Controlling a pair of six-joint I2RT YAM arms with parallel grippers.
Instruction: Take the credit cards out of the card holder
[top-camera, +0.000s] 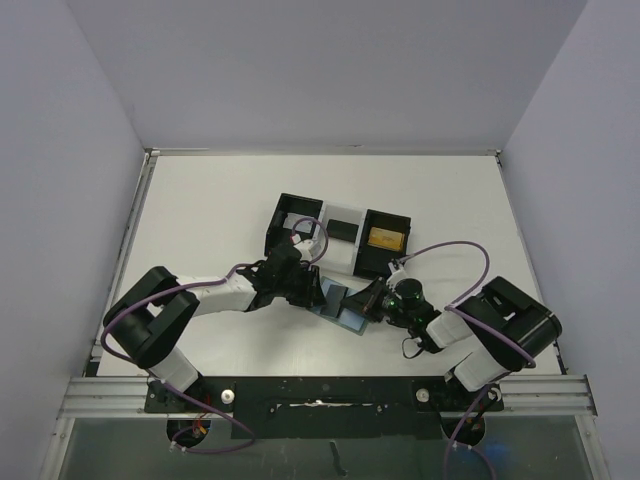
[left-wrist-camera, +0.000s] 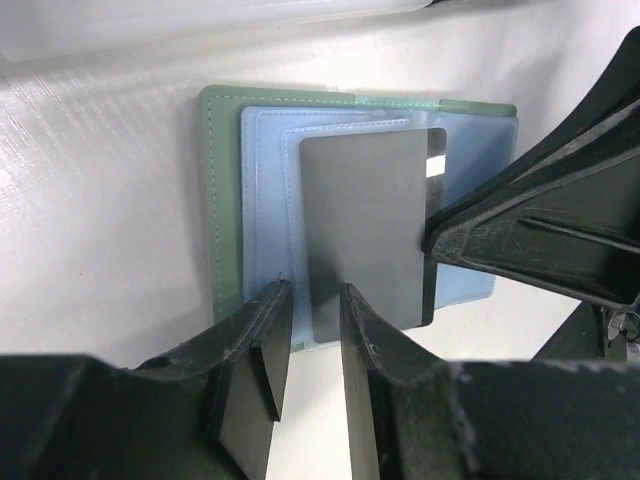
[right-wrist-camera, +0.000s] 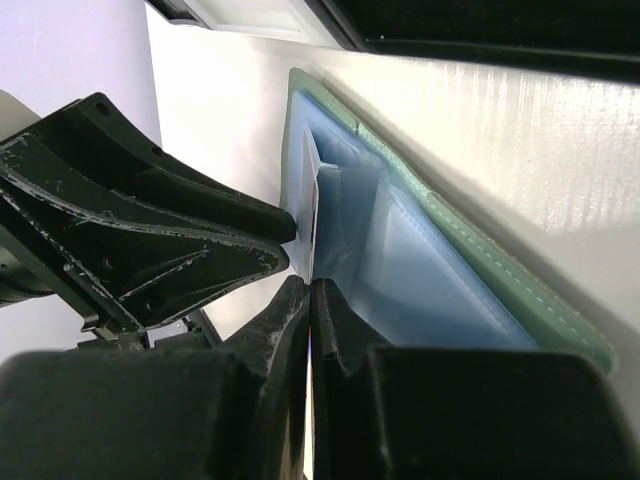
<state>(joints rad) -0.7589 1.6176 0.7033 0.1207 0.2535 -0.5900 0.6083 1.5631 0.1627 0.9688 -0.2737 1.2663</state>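
- In the top external view, the card holder (top-camera: 342, 308) is being shown lying open on the table (top-camera: 200, 220), just in front of the black-and-clear tray (top-camera: 300, 215), between the two grippers.
- The left gripper (top-camera: 312, 292) is being held at the holder's left edge and the right gripper (top-camera: 372, 300) over its middle; their jaw gaps cannot be told from this height.
- A gold card (top-camera: 383, 238) is being seen in the tray's right compartment.
- In the left wrist view, the card holder (left-wrist-camera: 225, 200) is being shown flat, green border outermost, pale blue pockets inside.
- A grey card (left-wrist-camera: 365, 220) is being seen part-way out of a pocket.
- The left gripper (left-wrist-camera: 312, 300) is being kept narrowly parted over the pocket's near edge and the card's corner; nothing is being visibly clamped.
- The right gripper (left-wrist-camera: 432, 235) is being seen at the card's right edge.
- In the right wrist view, the right gripper (right-wrist-camera: 310, 290) is being shown closed tight on the thin edge of the grey card (right-wrist-camera: 314, 215).
- The card holder (right-wrist-camera: 480, 270) is being seen lying along the table, with the left gripper (right-wrist-camera: 288, 243) touching its far side.
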